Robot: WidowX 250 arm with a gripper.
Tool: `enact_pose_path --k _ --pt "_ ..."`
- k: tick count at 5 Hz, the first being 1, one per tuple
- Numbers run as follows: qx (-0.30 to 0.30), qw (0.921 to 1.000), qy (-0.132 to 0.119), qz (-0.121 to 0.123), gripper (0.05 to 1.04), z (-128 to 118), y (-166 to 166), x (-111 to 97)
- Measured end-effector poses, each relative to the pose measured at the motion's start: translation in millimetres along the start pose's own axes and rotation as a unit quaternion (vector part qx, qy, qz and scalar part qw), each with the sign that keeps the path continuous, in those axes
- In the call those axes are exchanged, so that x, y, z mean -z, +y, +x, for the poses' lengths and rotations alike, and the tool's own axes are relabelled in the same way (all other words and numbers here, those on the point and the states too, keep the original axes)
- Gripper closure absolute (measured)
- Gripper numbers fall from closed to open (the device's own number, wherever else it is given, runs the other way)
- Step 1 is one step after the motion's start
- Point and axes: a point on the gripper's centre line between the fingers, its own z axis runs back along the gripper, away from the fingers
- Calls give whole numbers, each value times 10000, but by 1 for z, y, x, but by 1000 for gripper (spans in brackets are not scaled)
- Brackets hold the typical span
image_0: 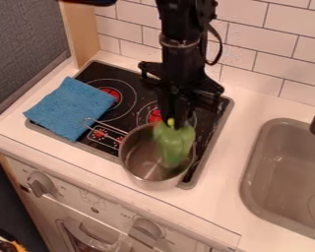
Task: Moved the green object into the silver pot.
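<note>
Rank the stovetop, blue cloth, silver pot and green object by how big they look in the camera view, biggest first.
1. Stovetop
2. Blue cloth and silver pot: too alike in size to rank
3. Green object

Arm (181, 59) all black — thin greyish ring (178, 45), looped black cable (219, 48), both above the angular black gripper (174, 119).

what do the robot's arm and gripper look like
The segmented black robot arm has a thin greyish band around it and a thin black cable looping out beside it. The black two-finger gripper has angular parts jutting out both sides.
</note>
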Motion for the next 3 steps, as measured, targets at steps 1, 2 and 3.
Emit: enact_pose_path --k 1,2,3 --pt "3 10000 -17 89 475 0 1 0" --pt "-82 9983 -532 203 179 -1 0 -29" --pt "-101 9980 -592 179 74 -1 -1 -33"
